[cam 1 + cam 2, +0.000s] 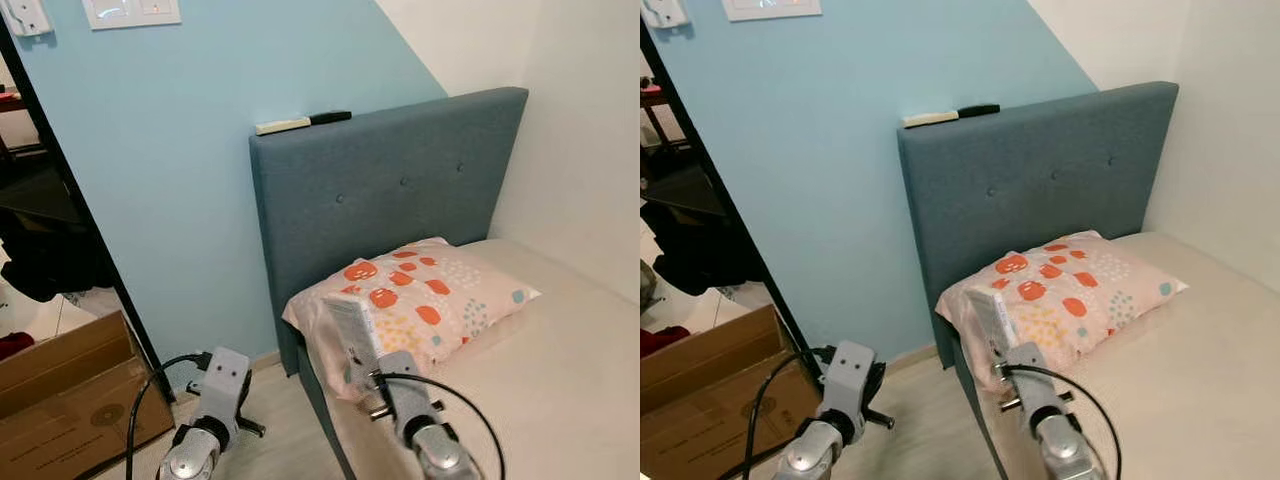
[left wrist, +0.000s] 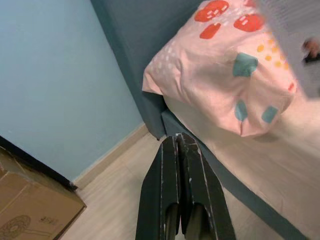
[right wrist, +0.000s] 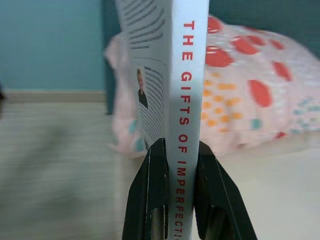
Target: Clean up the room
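My right gripper (image 3: 181, 165) clamps a thin white paperback book (image 3: 170, 75) upright by its spine, the patterned pink pillow (image 1: 420, 300) at twelve o'clock. Held so narrowly, it may pivot and slip.

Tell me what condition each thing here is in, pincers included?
Right pincer: shut on the book, over the bed's edge.
Book: closed, held upright, spine facing the wrist camera.
Left pincer: shut, empty, above the floor beside the bed.
Pillow: lying flat against the headboard.
Cardboard box: open, on the floor.
Brush: lying on top of the headboard.
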